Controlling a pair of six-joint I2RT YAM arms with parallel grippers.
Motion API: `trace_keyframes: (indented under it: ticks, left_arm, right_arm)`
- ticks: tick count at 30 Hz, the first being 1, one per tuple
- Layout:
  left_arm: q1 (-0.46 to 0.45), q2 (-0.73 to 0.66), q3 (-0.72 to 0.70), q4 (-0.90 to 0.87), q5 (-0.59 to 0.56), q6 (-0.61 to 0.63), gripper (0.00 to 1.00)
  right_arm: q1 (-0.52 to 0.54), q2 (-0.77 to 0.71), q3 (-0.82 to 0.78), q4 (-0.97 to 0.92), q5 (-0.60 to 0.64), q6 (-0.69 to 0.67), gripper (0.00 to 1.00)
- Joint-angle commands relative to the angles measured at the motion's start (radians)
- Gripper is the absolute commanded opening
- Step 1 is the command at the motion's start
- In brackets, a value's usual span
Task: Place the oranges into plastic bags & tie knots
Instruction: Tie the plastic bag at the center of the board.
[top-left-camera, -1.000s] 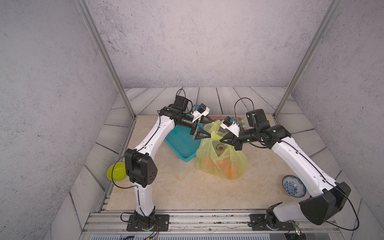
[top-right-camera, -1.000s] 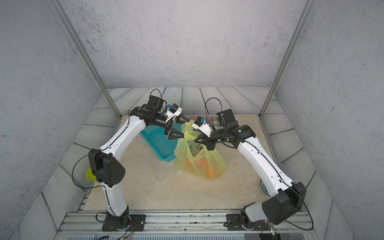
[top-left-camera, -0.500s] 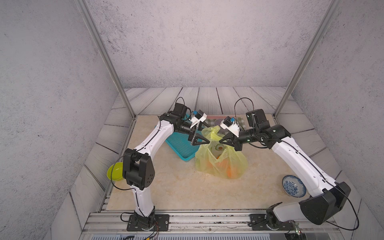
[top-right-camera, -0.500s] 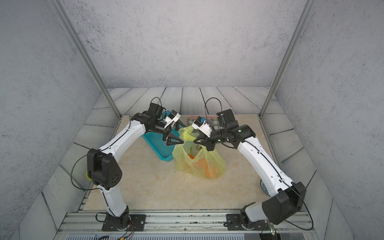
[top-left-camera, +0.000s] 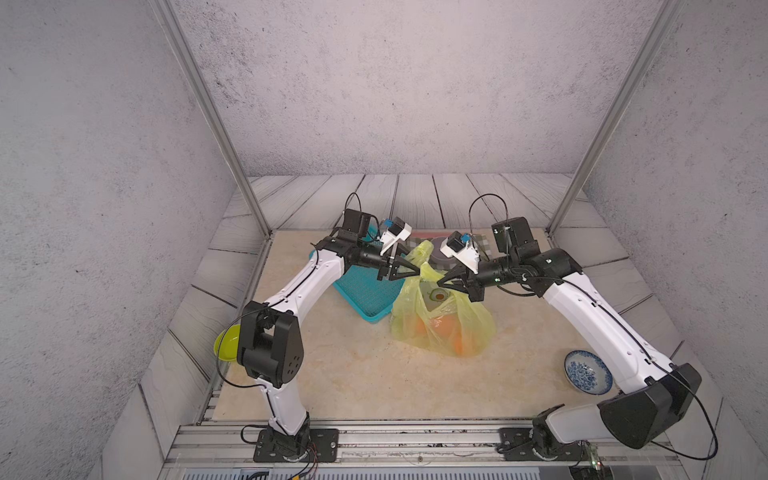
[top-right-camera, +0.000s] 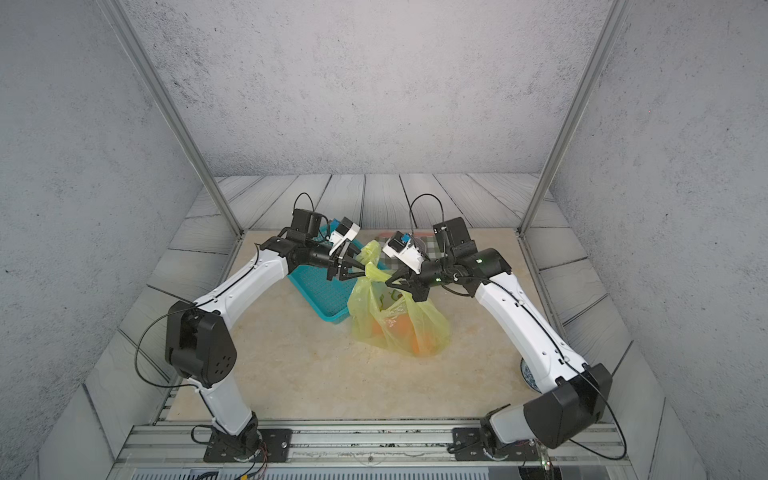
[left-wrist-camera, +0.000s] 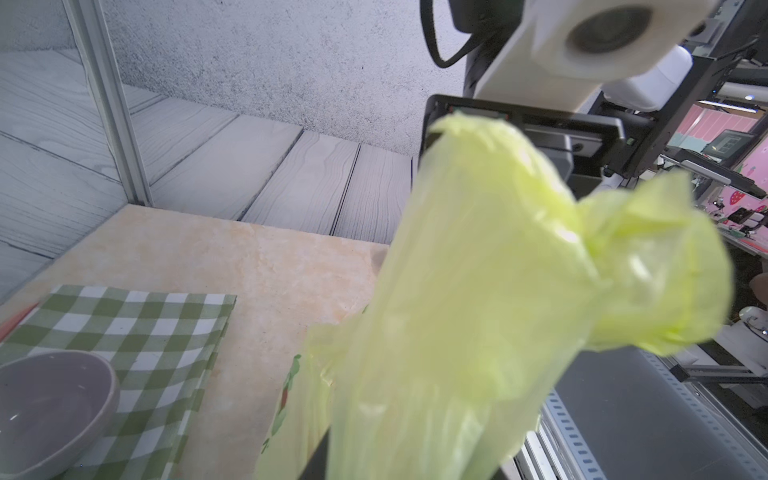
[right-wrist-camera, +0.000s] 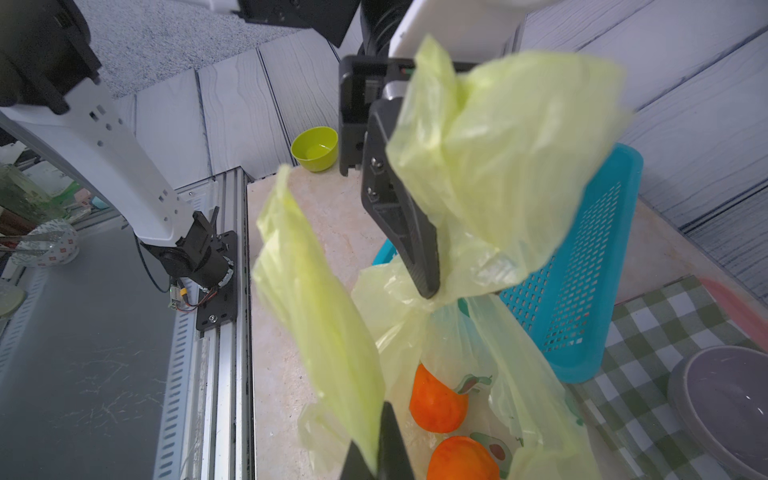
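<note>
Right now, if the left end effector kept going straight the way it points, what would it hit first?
The yellow-green bag: its bunched top sits at the tip of the left end effector. Just beyond, probably, the right end effector faces it.

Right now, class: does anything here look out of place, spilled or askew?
The lime-green plastic bowl looks off the beige tabletop, on the grey planks. Nothing spilled: the round oranges lie inside the yellow-green plastic bag.

surface: beige stone-look tabletop (top-left-camera: 353, 374) | on it: plastic bag (top-left-camera: 478, 326), teal basket (top-left-camera: 361, 291), checked cloth (left-wrist-camera: 124, 324), blue-patterned bowl (top-left-camera: 588, 371)
</note>
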Motion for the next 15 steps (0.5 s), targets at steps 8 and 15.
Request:
trace_keyframes:
  ticks: [8,15]
  left_arm:
    - [-0.034,-0.067,-0.087,0.144,-0.053,-0.116,0.52]
    - [-0.017,-0.079,-0.085,0.071,-0.004,-0.051,0.68]
  right_arm:
    - [0.044,0.073,0.082,-0.010,0.141,0.044,0.04]
    - [0.052,0.090,0.080,-0.026,0.180,0.020,0.04]
